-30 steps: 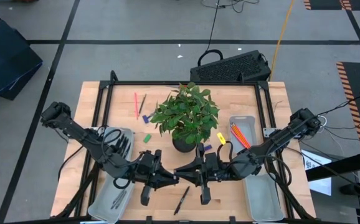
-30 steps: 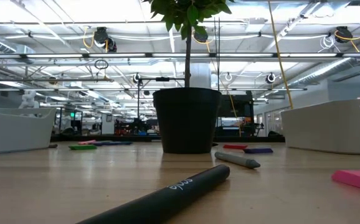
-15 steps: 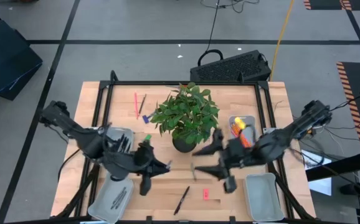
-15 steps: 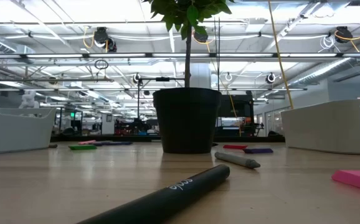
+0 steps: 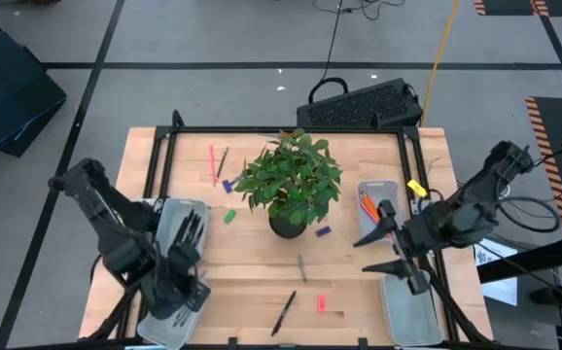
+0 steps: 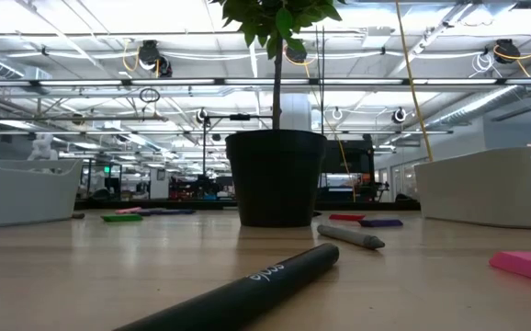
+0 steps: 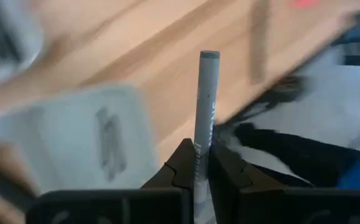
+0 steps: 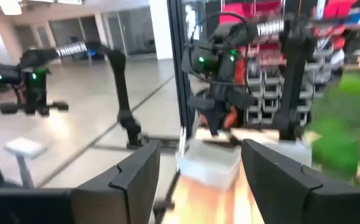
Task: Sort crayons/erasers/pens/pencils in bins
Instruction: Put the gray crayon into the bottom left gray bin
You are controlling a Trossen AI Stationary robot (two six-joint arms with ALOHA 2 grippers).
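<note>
the left tool hangs over the near-left bin, clamped on a grey pen. the right tool, fingers spread and empty, hovers beside the far-right bin holding orange pencils. a black pen and pink eraser lie on the surface.

Four bins, one plant pot, several pens loose on the table.

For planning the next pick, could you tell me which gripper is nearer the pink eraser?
Right. The right gripper hangs just beyond the pink eraser; the left gripper sits farther off, over the left bins.
</note>
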